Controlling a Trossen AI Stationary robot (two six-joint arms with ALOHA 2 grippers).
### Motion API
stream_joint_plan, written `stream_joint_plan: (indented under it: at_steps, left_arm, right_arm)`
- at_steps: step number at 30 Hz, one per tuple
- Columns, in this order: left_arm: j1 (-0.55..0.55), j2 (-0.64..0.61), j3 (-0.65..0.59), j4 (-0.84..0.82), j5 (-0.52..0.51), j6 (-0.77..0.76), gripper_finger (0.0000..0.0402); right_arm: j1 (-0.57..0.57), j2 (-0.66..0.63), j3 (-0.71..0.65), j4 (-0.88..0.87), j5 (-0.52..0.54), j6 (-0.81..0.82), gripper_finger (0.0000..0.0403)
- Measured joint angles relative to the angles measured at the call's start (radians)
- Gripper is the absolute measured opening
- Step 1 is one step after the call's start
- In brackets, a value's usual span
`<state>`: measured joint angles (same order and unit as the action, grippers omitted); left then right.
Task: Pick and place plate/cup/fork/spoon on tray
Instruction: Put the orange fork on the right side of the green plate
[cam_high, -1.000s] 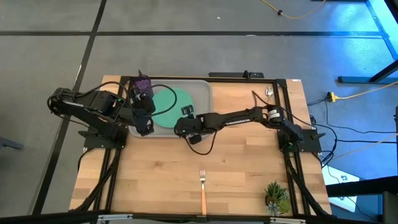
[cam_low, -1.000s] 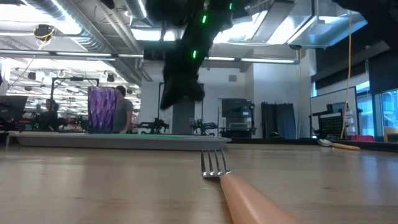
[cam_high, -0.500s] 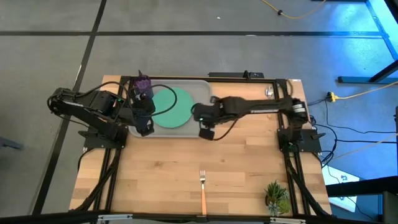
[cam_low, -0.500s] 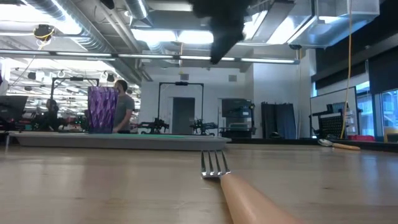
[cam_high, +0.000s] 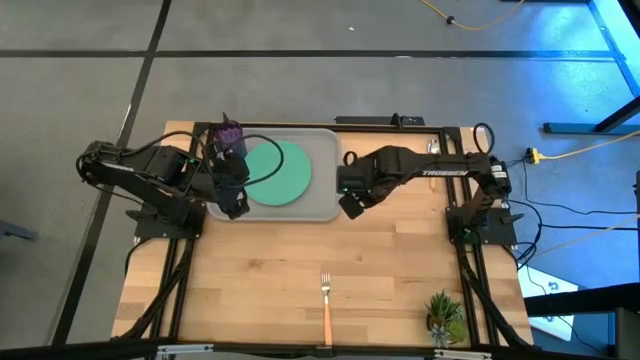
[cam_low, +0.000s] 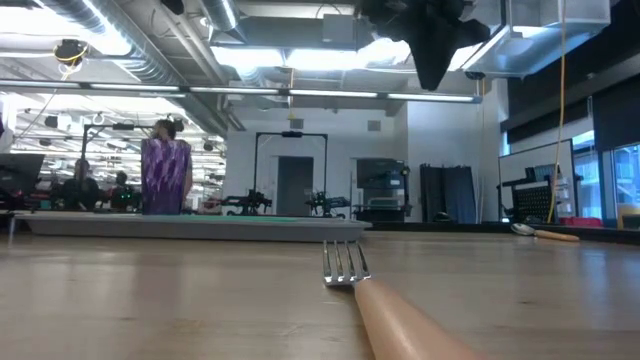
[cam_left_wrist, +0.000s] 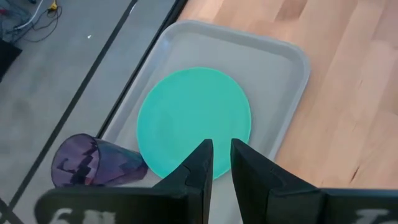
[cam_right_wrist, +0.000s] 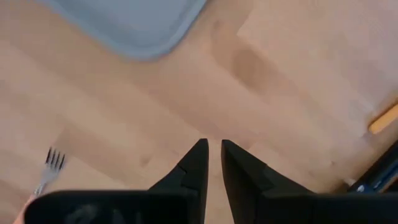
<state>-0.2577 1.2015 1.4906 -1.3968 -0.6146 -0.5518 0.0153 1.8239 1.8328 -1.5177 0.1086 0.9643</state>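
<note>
High view, tray: we see the tray (cam_high: 322, 205) at the table's far left, with the plate (cam_high: 277, 172) lying flat in it.
High view, cup: the cup (cam_high: 231, 134) stands upright in the tray's far left corner, just beside the plate.
High view, fork: the fork (cam_high: 326, 300) lies on bare wood at the near edge, well apart from the tray.
High view, spoon: we make out the spoon (cam_high: 434, 148) only faintly by the far right rail.
High view, arms: the left gripper (cam_high: 236, 205) hangs over the tray's left edge; the right gripper (cam_high: 349, 205) hangs just right of the tray.
Low view: the fork's tines (cam_low: 344, 264) point away from us; the cup (cam_low: 165, 177) stands on the tray (cam_low: 190, 226); the spoon (cam_low: 541, 233) rests far right.
Left wrist view: the fingers (cam_left_wrist: 200, 163) stand a narrow slit apart, holding nothing, above the plate (cam_left_wrist: 193, 119).
Right wrist view: the fingers (cam_right_wrist: 198, 163) are likewise barely parted and empty, over bare wood; the tray's corner (cam_right_wrist: 138, 26) and the fork (cam_right_wrist: 51, 167) show.
</note>
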Motion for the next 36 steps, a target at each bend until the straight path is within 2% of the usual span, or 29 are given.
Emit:
stream_joint_plan:
  at_steps: [2, 7, 19, 23, 28, 36]
  left_arm:
    - [0.0, 0.0, 0.0, 0.0, 0.004, -0.005, 0.005]
    - [0.0, 0.0, 0.0, 0.0, 0.007, -0.022, 0.005]
    - [0.0, 0.0, 0.0, 0.0, 0.007, -0.071, 0.005]
    - [0.0, 0.0, 0.0, 0.0, 0.007, -0.074, 0.005]
    - [0.0, 0.0, 0.0, 0.0, 0.007, -0.074, 0.005]
    - [0.0, 0.0, 0.0, 0.0, 0.007, -0.068, 0.005]
  right_arm:
    - [0.001, 0.002, -0.005, 0.005, -0.023, -0.017, 0.0051]
    - [0.007, 0.002, -0.005, 0.005, 0.013, -0.026, 0.0051]
    - [0.049, 0.002, -0.005, -0.019, 0.013, -0.024, 0.0051]
    - [0.05, 0.002, -0.005, -0.019, 0.005, 0.029, 0.0051]
    - [0.074, 0.002, -0.005, 0.014, -0.056, 0.081, 0.0051]
    - [0.115, 0.002, -0.006, 0.016, -0.058, 0.187, 0.0051]
